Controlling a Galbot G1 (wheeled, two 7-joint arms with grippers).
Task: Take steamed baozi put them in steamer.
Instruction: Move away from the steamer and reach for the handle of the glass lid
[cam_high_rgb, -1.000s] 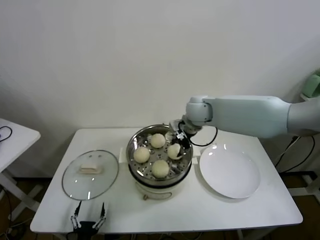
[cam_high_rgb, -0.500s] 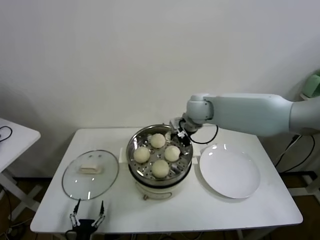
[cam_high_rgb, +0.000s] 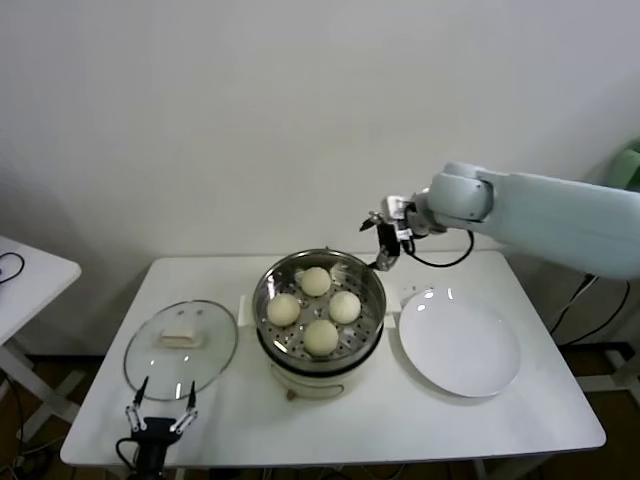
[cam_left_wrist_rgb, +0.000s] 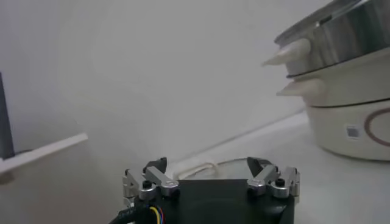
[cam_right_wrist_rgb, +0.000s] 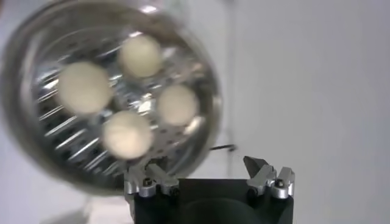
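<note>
Four baozi (cam_high_rgb: 318, 308) sit in the steamer (cam_high_rgb: 318, 350) at table centre. Right gripper (cam_high_rgb: 385, 243), fingers spread wide and empty, hangs above the steamer's two o'clock rim. Left gripper (cam_high_rgb: 158, 421), equally wide and empty, is moving at seven o'clock.

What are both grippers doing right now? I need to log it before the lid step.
Left gripper: open, empty, low at the table's front edge near the glass lid.
Right gripper: open, empty, raised behind the steamer.

Four steamed baozi (cam_high_rgb: 315, 308) in steamer (cam_high_rgb: 319, 352), lid (cam_high_rgb: 180, 349) left, plate (cam_high_rgb: 460, 348) right
</note>
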